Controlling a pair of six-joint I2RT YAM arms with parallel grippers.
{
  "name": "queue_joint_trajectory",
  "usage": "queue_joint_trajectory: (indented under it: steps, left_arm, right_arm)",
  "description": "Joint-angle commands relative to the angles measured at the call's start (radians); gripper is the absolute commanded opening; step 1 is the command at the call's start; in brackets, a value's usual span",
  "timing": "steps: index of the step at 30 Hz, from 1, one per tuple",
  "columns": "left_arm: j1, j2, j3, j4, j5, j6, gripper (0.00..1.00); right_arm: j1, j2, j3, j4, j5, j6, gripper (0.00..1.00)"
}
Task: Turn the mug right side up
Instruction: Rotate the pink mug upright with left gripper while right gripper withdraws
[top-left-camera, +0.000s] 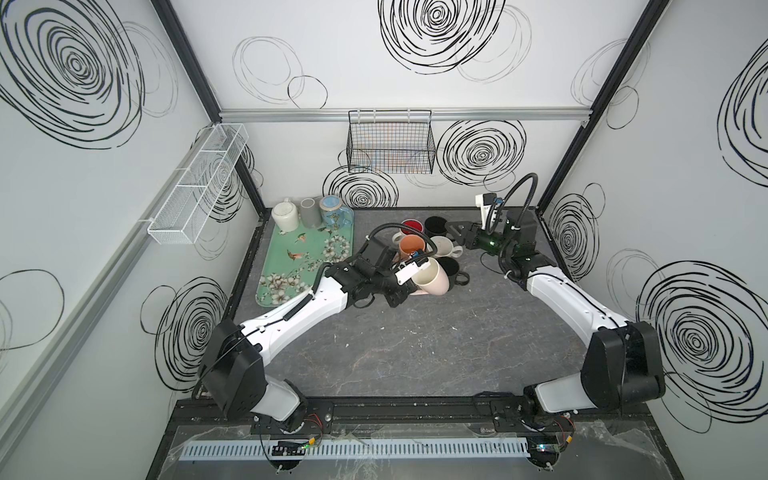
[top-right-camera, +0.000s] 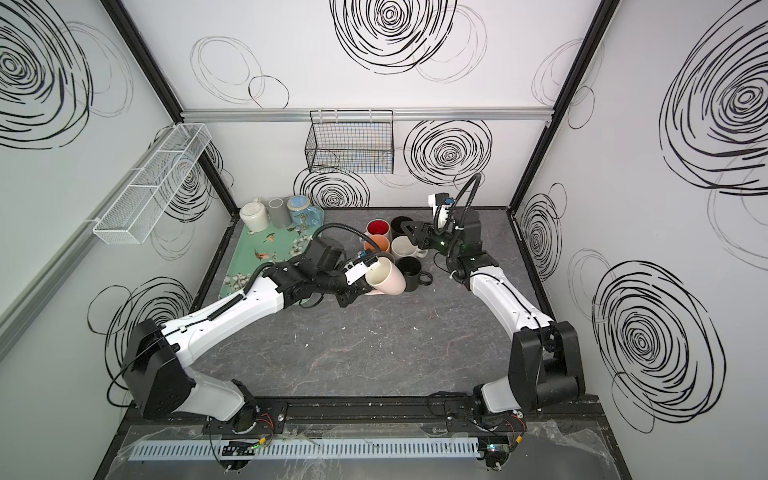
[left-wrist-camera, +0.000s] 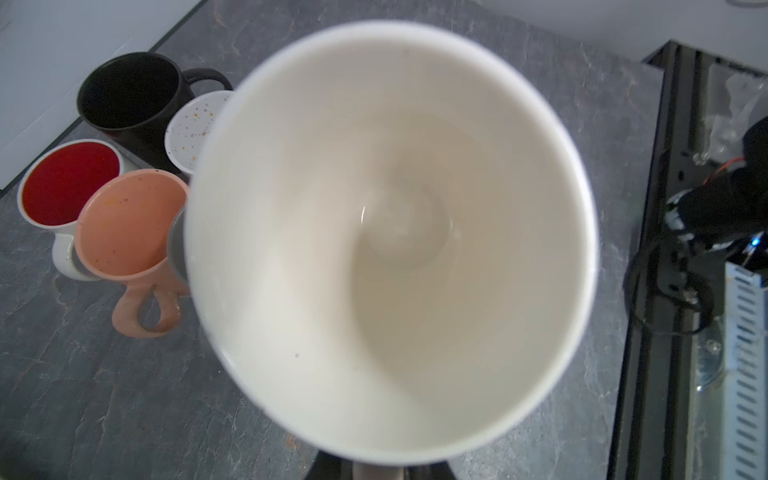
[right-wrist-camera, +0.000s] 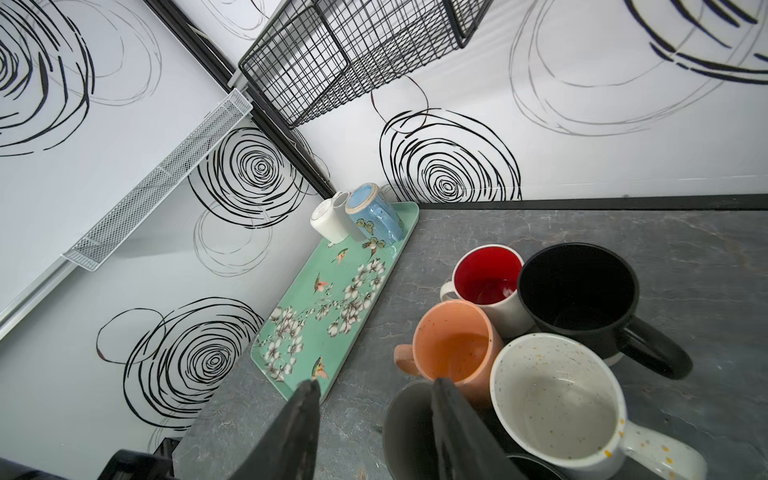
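Left claw (top-left-camera: 409, 293) clamped on tilted pink mug (top-left-camera: 432, 279), right claw (right-wrist-camera: 376, 386) apart, idle; mug crowds the black mug (top-left-camera: 451, 268), so swinging it upright may knock that neighbour or slip the grip.

Bright, even overhead light; soft shadows, wide-angle warp.
Both top views are clear, though their corners bow outward and the grey marbled tabletop (top-left-camera: 415, 353) carries only faint shadows. In the left wrist view the pale pink ceramic mug (left-wrist-camera: 390, 208) crowds the lens and goes soft, rim blurred. The right wrist view is sharp; the white mesh shelf (right-wrist-camera: 158, 178) throws a pale shadow on the wall.
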Motion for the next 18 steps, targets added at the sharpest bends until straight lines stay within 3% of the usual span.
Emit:
queue_joint_trajectory:
  steps: [1, 9, 18]
  left_arm:
    - [-0.023, 0.055, 0.086, -0.076, -0.107, 0.174, 0.00]
    - [-0.047, 0.216, 0.185, -0.204, -0.262, 0.243, 0.00]
    - [-0.028, 0.267, 0.211, -0.193, -0.300, 0.257, 0.00]
  right_arm:
    - [-0.003, -0.024, -0.008, -0.009, 0.003, 0.008, 0.47]
    - [-0.001, -0.005, -0.004, -0.036, -0.007, 0.006, 0.46]
    - [0.026, 0.035, 0.012, -0.071, -0.004, -0.007, 0.44]
